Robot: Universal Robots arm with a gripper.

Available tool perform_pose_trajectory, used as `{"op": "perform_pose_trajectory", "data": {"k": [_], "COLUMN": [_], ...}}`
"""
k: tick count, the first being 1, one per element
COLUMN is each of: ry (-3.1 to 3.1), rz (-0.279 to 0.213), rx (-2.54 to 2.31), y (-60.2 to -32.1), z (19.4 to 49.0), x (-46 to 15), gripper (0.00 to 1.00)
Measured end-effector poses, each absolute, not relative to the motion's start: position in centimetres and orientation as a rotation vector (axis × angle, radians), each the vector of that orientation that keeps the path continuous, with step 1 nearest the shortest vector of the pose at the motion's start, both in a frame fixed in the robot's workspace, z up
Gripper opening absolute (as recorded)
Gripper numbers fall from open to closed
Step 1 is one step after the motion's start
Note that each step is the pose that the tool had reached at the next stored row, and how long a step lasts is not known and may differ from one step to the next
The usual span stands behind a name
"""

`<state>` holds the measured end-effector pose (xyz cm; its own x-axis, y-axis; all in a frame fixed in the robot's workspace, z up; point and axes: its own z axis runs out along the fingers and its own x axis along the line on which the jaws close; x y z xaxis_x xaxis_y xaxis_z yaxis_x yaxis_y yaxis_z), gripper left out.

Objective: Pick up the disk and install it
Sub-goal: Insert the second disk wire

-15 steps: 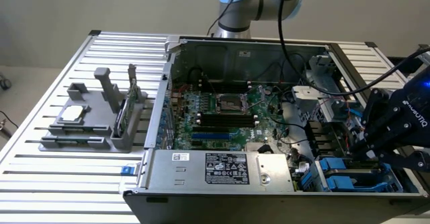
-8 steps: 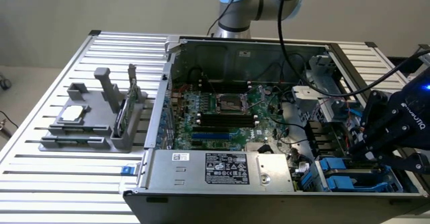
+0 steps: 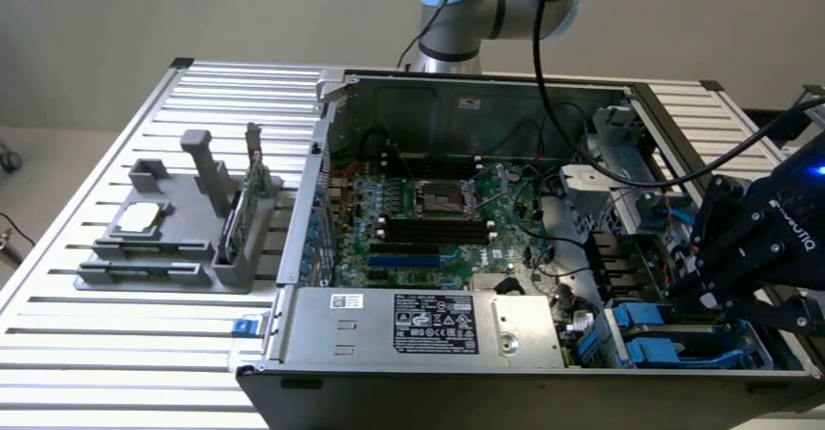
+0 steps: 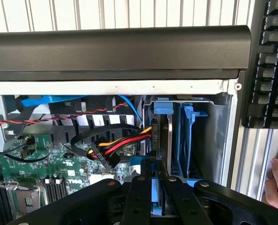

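Note:
The disk (image 4: 163, 136) stands on edge in the drive bay at the case's corner, with its blue carrier (image 4: 161, 107) showing at its end. My gripper (image 4: 156, 185) is shut on the carrier's near end, and a strip of blue shows between the black fingers (image 4: 138, 199). In the exterior view my gripper (image 3: 725, 290) hangs low over the blue drive bay (image 3: 655, 341) at the exterior view's right, inside the open computer case (image 3: 426, 329). Most of the disk's flat side is hidden.
A second blue carrier rail (image 4: 186, 140) sits beside the disk. A red, yellow and black cable plug (image 4: 106, 152) lies close by. A grey holder (image 3: 168, 246) with a small chip (image 3: 139, 219) and a green card (image 3: 240, 213) stands at the exterior view's left. A hand (image 4: 275, 187) and a keyboard (image 4: 270, 61) are nearby.

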<state>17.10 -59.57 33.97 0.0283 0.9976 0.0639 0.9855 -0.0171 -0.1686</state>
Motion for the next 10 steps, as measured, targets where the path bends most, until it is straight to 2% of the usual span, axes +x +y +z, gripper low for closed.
{"op": "perform_pose_trajectory", "data": {"k": [10], "ry": [-2.077], "rz": [0.103], "rx": [-2.124], "y": [-59.67], "z": [33.87], "x": [17.27], "gripper": [0.16]}}
